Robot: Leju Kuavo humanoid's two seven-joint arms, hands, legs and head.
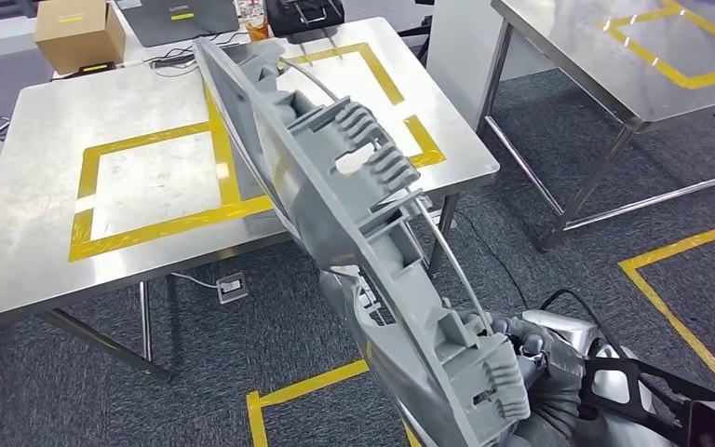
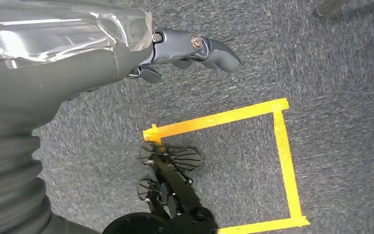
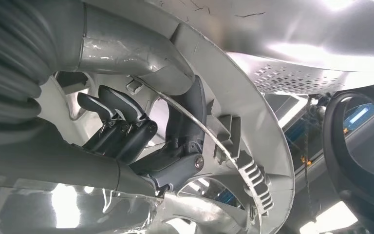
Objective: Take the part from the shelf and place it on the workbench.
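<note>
The part point(image 1: 335, 186) is a long grey plastic moulding with ribs, clips and a thin metal rod. It slants up from the lower right, and its far end hangs over the steel workbench point(image 1: 47, 233), between two yellow-taped rectangles. My right hand point(image 1: 532, 358) grips its near end from behind. In the right wrist view the right hand point(image 3: 141, 131) has dark fingers and a thumb curled around the part's point(image 3: 253, 112) curved rim. My left hand point(image 2: 175, 53) hangs over the grey carpet and holds nothing, with its fingers apart.
A cardboard box point(image 1: 79, 33), a dark mat point(image 1: 182, 19) and a black bag point(image 1: 303, 14) sit at the workbench's far edge. A second steel table point(image 1: 614, 56) stands at the right. Yellow tape point(image 1: 680, 279) marks the carpet, and a power socket point(image 1: 231, 286) lies under the workbench.
</note>
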